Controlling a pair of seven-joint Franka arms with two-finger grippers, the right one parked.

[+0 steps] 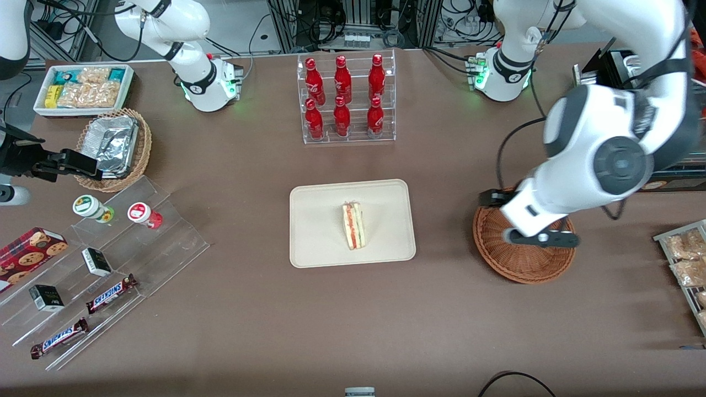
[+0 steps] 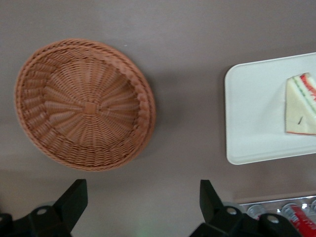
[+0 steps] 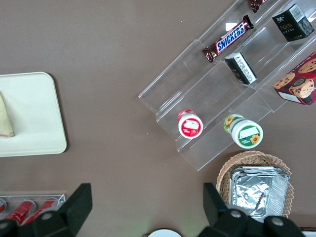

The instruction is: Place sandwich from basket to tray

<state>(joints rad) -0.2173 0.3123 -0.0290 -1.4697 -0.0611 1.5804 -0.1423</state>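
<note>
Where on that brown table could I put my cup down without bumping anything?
Bare room lies between the cream rectangular tray holding the triangular sandwich and the round reddish-brown wicker basket, and along the table edge nearest the front camera. The open gripper hangs above the basket. The clear stepped snack shelf is crowded.

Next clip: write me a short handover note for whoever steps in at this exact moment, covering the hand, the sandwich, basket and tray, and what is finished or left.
Hand: open, holding nothing, hovering above the basket.
Sandwich: lying on the tray, near its middle.
Basket: nothing in it, toward the working arm's end of the table.
Done: the sandwich is out of the basket and on the tray.
Left: nothing on the transfer itself; at most, park the arm.
</note>
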